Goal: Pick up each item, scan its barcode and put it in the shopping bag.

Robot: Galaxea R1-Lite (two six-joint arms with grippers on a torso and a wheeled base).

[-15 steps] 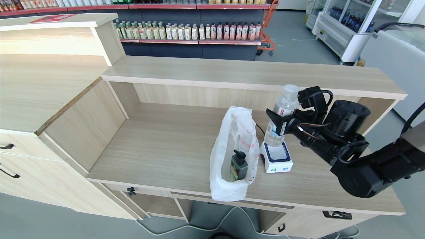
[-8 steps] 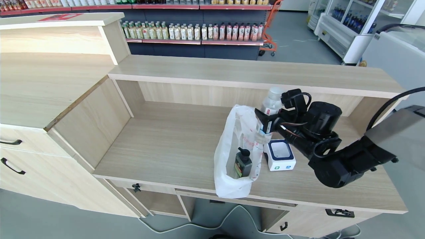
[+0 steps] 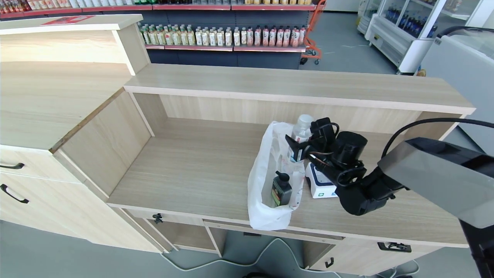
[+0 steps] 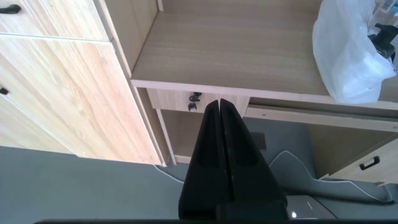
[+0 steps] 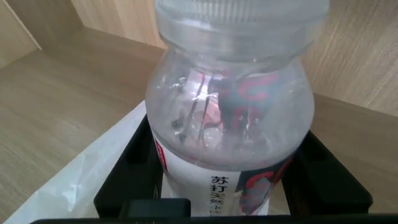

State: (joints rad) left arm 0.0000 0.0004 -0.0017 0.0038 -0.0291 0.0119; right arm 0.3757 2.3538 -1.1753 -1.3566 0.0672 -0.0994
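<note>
Since the light wooden counter (image 3: 200, 170) takes up most of the head view, I start there: its work surface runs across the middle of the frame under a raised back ledge. Just right of centre on it stands the white plastic shopping bag (image 3: 266, 181), mouth open upward; in the left wrist view the bag (image 4: 345, 50) sits in the upper right corner. The right gripper (image 3: 299, 148) hangs at the bag's right rim, its black fingers clamped on the sides of a clear water bottle (image 3: 301, 131). That bottle is upright, cap up; I cannot tell whether it is already inside the bag. From the right wrist, the bottle (image 5: 230, 106) shows a red and white label. A small white barcode scanner (image 3: 318, 185) rests on the counter just right of the bag, partly behind the arm. Low inside the bag stands a dark pump bottle (image 3: 281, 190). The left gripper (image 4: 219, 106) hangs off the counter's front edge, fingers pressed together on nothing.
</note>
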